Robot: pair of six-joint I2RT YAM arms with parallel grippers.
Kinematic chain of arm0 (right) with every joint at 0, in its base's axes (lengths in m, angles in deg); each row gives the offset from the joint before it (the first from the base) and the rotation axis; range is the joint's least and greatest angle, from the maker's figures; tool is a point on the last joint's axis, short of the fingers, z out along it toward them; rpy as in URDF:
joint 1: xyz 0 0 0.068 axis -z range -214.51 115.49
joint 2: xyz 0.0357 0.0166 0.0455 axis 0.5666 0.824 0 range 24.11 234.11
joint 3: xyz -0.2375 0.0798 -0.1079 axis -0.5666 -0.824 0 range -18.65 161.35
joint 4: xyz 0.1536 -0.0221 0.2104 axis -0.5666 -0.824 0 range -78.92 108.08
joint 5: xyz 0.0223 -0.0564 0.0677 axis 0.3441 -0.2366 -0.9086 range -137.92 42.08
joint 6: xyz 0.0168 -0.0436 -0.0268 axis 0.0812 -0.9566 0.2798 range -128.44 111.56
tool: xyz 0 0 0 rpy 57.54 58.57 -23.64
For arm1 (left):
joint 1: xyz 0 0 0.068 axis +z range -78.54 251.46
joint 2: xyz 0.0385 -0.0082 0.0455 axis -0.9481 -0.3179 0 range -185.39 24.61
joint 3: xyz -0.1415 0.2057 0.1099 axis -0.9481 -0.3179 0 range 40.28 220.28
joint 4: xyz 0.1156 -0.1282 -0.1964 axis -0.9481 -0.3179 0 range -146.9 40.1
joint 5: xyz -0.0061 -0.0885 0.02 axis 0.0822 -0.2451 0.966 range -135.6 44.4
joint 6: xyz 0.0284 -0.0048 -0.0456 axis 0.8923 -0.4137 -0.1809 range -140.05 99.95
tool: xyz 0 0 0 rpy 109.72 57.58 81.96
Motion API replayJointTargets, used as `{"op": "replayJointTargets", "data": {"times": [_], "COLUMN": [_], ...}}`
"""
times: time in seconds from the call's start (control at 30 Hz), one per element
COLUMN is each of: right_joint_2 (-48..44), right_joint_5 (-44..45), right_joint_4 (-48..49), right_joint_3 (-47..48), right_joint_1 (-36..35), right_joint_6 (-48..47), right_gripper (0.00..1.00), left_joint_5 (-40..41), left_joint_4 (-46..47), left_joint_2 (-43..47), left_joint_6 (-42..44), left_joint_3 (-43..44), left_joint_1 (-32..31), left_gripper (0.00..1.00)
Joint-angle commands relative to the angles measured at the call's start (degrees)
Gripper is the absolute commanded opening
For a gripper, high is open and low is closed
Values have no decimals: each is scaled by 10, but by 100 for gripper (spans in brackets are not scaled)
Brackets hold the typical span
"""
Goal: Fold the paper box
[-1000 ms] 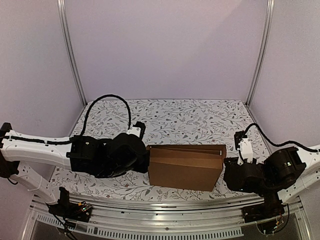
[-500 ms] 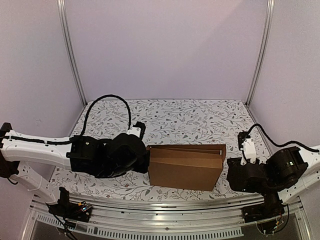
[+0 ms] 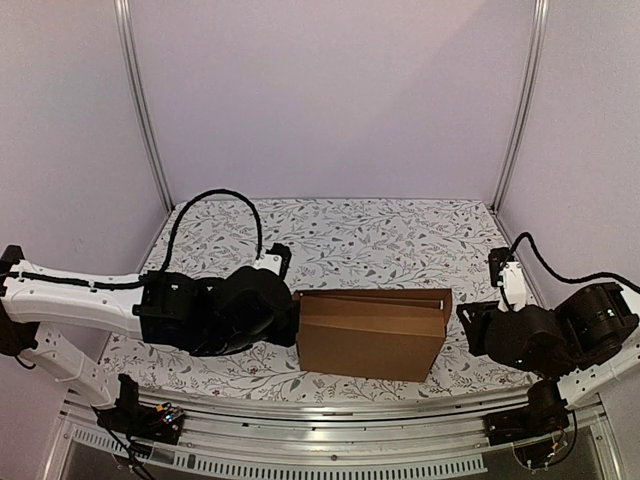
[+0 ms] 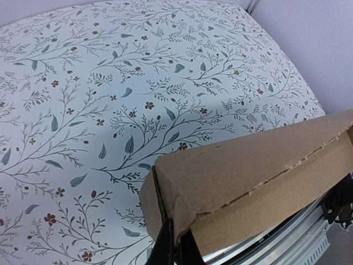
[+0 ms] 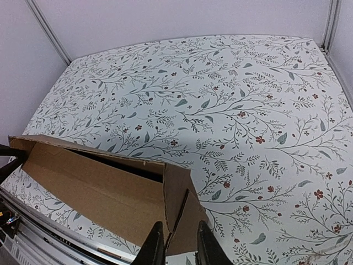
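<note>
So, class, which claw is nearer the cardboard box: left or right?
Left. The left claw is shut on the box at its left end, touching it. The right claw is open beside the right end, with a small gap seen from above.

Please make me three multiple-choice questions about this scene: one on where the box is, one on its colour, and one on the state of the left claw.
1. Where is the paper box?
A far at the back
B between the left claw and the right claw
C on top of the right arm

2. What colour is it?
A white
B blue
C brown

3. How is the left claw?
A shut on the box's corner
B wide open
C out of view

Key:
1 B, the top view shows a claw beside each end.
2 C, it is plain brown cardboard.
3 A, its fingers pinch the corner in the left wrist view.
</note>
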Motion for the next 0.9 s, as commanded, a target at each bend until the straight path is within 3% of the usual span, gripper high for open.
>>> {"op": "replayJointTargets", "data": {"times": [0.0,0.33,0.87], "right_joint_2": [-12,29,50], "right_joint_5": [24,52,6], "right_joint_4": [-2,18,86], "right_joint_3": [22,50,14], "right_joint_1": [-2,1,48], "right_joint_6": [-30,-48,-78], "right_gripper": [19,19,14], "left_joint_5": [-48,-50,-51], "left_joint_4": [-76,-76,-77], "left_joint_2": [-22,-23,-28], "left_joint_6": [-4,-3,-6], "left_joint_3": [-25,-25,-21], "left_joint_1": [-12,-12,-16], "left_gripper": [0,0,0]}}
